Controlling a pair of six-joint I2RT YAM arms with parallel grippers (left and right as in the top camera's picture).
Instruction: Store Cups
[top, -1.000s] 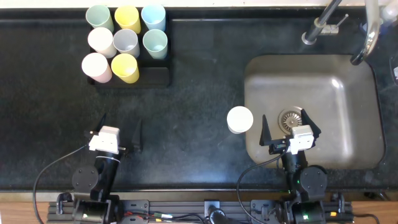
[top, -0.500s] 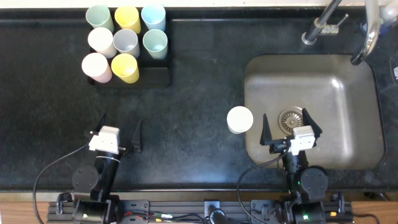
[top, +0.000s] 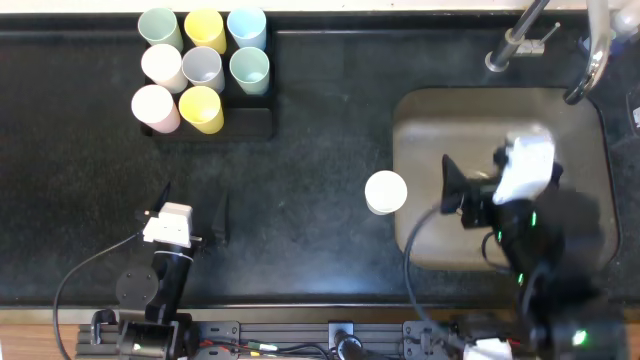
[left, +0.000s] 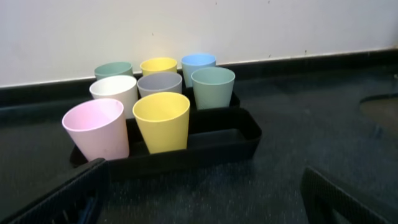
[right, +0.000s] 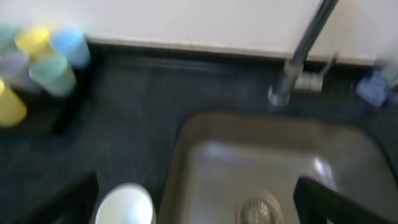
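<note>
Over the stainless steel sink (top: 440, 120) (right: 249, 162) the right gripper (top: 473, 178) (right: 196, 186) stands lifted on its bent arm, facing the back wall and the chrome faucet (top: 520, 35) (right: 305, 50). Its jaws are spread wide and hold nothing. The left gripper (top: 193, 205) (left: 205, 168) sits low over the black speckled counter (top: 320, 150), close to its base. It points at the black plastic tray (top: 250, 122) (left: 230, 140), with its jaws wide and empty as well. The round white plastic cup (top: 385, 192) (right: 124, 205) stands upright on the counter just beside the sink's left rim, well apart from the tray. Eight pastel plastic cups (top: 203, 68) (left: 160, 84) fill the tray, apart from its near right corner slot. In the top view the right arm is smeared, so only one dark finger (top: 452, 178) is easy to pick out, and the arm covers much of the basin. The right wrist view cuts off the white cup's lower part, and the tray cups there are soft blobs at the edge
</note>
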